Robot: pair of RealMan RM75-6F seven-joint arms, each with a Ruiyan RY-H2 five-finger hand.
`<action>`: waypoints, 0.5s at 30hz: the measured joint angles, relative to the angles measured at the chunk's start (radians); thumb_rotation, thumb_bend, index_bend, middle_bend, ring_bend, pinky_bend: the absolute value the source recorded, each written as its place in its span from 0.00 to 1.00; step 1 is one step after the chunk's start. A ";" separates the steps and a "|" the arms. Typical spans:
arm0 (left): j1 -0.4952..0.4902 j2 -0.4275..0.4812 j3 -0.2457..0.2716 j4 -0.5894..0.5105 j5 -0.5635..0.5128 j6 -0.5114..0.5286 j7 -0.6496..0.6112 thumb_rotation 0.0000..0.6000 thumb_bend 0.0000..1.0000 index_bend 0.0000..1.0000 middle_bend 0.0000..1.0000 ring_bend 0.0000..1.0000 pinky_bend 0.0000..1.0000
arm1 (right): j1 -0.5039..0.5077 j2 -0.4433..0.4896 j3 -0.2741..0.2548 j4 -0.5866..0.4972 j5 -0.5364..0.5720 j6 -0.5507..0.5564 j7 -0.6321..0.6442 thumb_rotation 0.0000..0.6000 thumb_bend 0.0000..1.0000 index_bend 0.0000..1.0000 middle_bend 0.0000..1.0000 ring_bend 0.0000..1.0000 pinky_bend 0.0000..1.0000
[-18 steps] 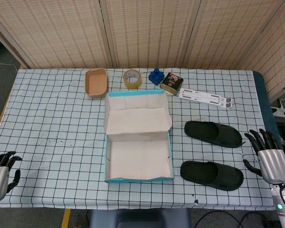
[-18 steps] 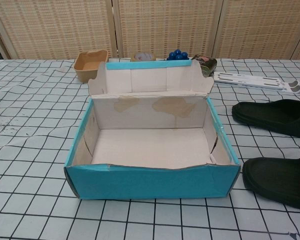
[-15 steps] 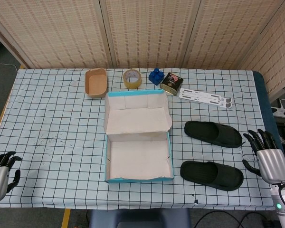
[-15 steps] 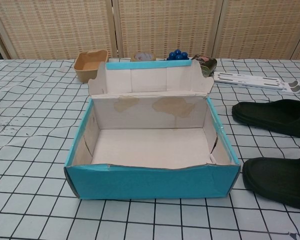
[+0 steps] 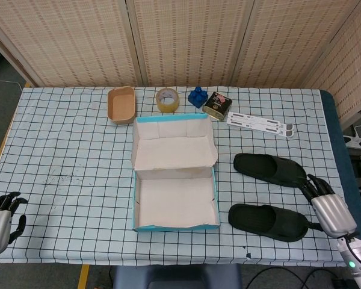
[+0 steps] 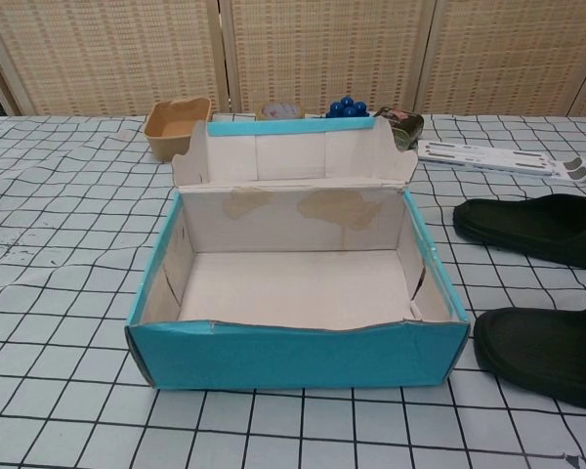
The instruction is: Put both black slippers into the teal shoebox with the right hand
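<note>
The teal shoebox [image 5: 175, 227] [image 6: 293, 354] stands open mid-table, its lid folded back and its inside empty. Two black slippers lie right of it: the far slipper [image 5: 269, 168] [image 6: 537, 228] and the near slipper [image 5: 268, 221] [image 6: 545, 354]. My right hand [image 5: 326, 205] hovers at the table's right edge, fingers spread, just right of both slippers and holding nothing. My left hand [image 5: 0, 220] rests at the near left corner, fingers loosely apart and empty. Neither hand shows in the chest view.
Along the back edge sit a brown paper tray [image 5: 121, 103], a tape roll [image 5: 167, 99], a blue toy [image 5: 197, 96], a dark tin [image 5: 217, 105] and a white strip [image 5: 260, 124]. A checked cloth [image 5: 66, 156] covers the table.
My right hand has moved left, closer to the two slippers. The slippers, box and left hand have not moved.
</note>
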 measured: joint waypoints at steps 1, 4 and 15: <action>0.001 0.001 0.002 -0.003 0.001 0.001 0.000 1.00 0.49 0.35 0.21 0.22 0.48 | 0.005 0.014 -0.011 -0.005 -0.013 -0.013 0.015 1.00 0.18 0.17 0.14 0.07 0.18; 0.008 0.006 0.006 -0.011 0.015 0.019 -0.002 1.00 0.49 0.35 0.21 0.22 0.48 | 0.021 0.051 -0.045 -0.018 -0.057 -0.048 0.053 1.00 0.17 0.18 0.16 0.08 0.20; 0.006 0.009 0.002 -0.015 -0.007 0.006 -0.008 1.00 0.49 0.35 0.21 0.22 0.48 | 0.061 0.088 -0.080 -0.032 -0.079 -0.130 0.040 1.00 0.09 0.17 0.17 0.09 0.21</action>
